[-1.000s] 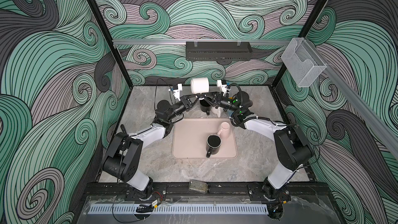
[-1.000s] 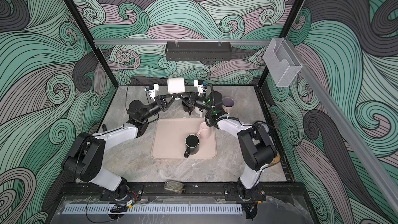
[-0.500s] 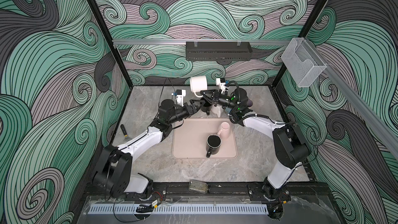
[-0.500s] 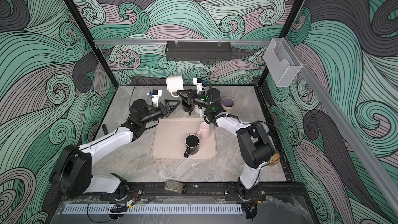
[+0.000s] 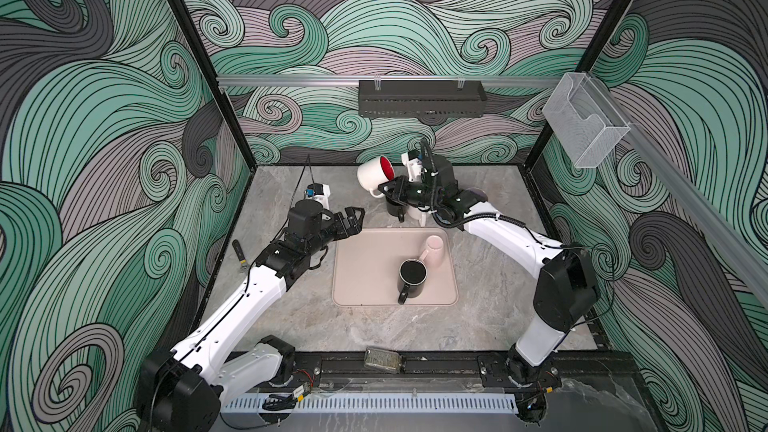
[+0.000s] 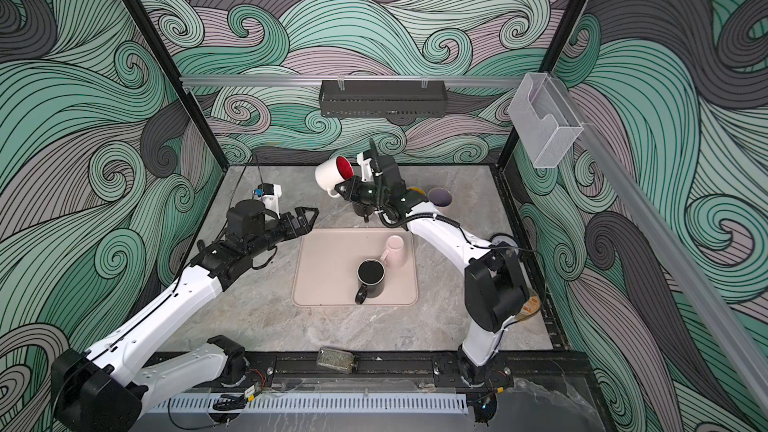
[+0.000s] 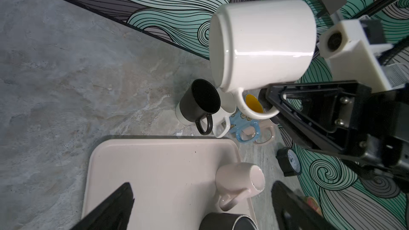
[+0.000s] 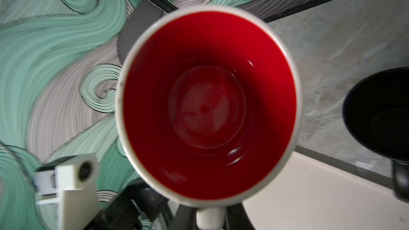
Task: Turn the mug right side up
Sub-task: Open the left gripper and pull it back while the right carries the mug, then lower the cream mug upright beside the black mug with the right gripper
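Observation:
The mug (image 5: 371, 174) (image 6: 330, 174) is white outside and red inside. It hangs in the air over the back of the table, lying on its side. Its red mouth faces the right wrist camera (image 8: 208, 107). My right gripper (image 5: 384, 192) (image 6: 338, 189) (image 8: 210, 217) is shut on the mug's handle. The left wrist view shows the mug's (image 7: 261, 40) white base and side, with the handle pinched by the black right fingers (image 7: 285, 105). My left gripper (image 5: 356, 220) (image 6: 309, 218) (image 7: 201, 198) stands open and holds nothing, by the tray's back left corner.
A beige tray (image 5: 365, 268) (image 6: 324, 268) carries a pink mug (image 5: 434, 249) (image 7: 240, 180) standing mouth down and an upright black mug (image 5: 412, 278). Several more mugs (image 7: 199, 101) cluster under the held mug. A small clock (image 7: 288, 162) and a container (image 5: 382, 361) also lie about.
My left gripper has opened, let go of the white mug and drawn back to the left. The right gripper keeps the mug by its handle, with its red mouth now showing.

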`<state>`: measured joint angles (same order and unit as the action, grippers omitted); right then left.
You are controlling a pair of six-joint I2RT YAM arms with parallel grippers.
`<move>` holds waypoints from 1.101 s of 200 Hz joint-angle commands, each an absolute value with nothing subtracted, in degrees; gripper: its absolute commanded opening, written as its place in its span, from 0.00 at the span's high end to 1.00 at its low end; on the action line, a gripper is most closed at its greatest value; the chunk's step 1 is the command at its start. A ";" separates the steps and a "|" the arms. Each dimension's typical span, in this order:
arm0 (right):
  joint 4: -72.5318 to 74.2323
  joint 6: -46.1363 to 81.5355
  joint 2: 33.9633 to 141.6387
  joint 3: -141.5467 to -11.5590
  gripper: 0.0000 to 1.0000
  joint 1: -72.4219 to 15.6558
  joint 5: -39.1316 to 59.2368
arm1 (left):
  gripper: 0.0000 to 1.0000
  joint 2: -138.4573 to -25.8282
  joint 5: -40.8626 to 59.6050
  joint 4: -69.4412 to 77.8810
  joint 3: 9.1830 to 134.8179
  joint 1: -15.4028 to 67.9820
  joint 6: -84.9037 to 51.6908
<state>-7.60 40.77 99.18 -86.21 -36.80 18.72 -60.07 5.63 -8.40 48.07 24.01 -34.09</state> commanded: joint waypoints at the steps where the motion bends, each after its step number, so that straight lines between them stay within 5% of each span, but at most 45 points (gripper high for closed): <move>1: -22.49 27.85 99.46 -95.69 1.00 -41.00 -0.39 | 0.01 -58.28 6.53 -9.01 47.45 23.73 -29.20; 60: -35.55 21.69 111.46 -111.29 1.00 -46.66 -18.64 | 0.02 -55.15 1.72 -9.04 45.63 23.73 -29.59; 220: -38.78 26.58 130.58 -124.41 1.00 -45.37 -16.81 | 0.01 -56.49 1.63 -9.25 43.51 23.64 -31.82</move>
<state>-40.60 24.75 129.21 -121.34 -45.93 -16.05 -56.16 2.33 -9.43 43.27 24.01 -32.16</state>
